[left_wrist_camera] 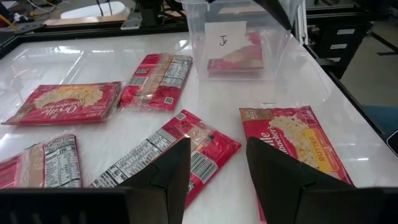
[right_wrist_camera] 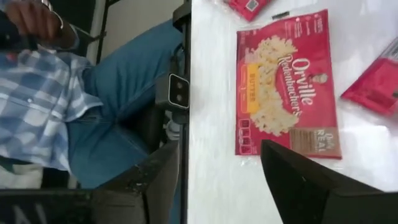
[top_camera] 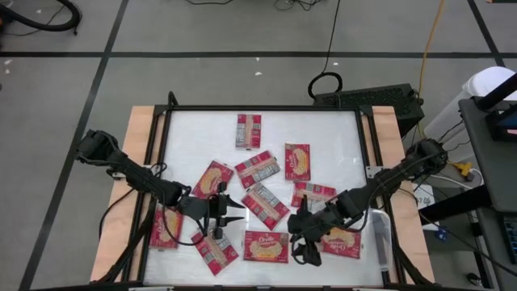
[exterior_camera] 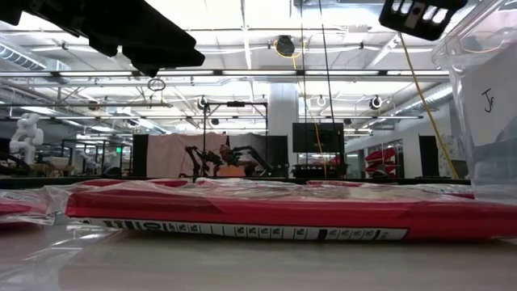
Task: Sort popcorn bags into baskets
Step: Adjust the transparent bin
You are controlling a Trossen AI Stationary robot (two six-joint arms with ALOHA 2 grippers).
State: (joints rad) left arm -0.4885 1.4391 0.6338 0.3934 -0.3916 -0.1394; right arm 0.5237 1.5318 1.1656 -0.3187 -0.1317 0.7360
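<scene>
At the near edge of the desk (top_camera: 182, 121) both arms hang low over the scattered packets. The right end effector (top_camera: 309, 252) hovers with its fingers spread and nothing between them, just above the desk's front edge beside a face-up popcorn bag (right_wrist_camera: 286, 84) (red, with a yellow-cream popcorn picture and a butter label). Just past that edge a seated person (right_wrist_camera: 93, 93) in a plaid shirt and jeans shows in the right wrist view. The left end effector (top_camera: 234, 212) is held above the desk, fingers parted and empty, over a packet lying print-side up (left_wrist_camera: 168, 155). Another butter bag (left_wrist_camera: 292, 143) lies next to it. More red bags (top_camera: 258, 171) lie loose toward the middle, some overlapping, and one (top_camera: 248, 130) lies alone near the far side. The clear basket (left_wrist_camera: 239, 37) stands at the right front corner, one bag flat inside.
</scene>
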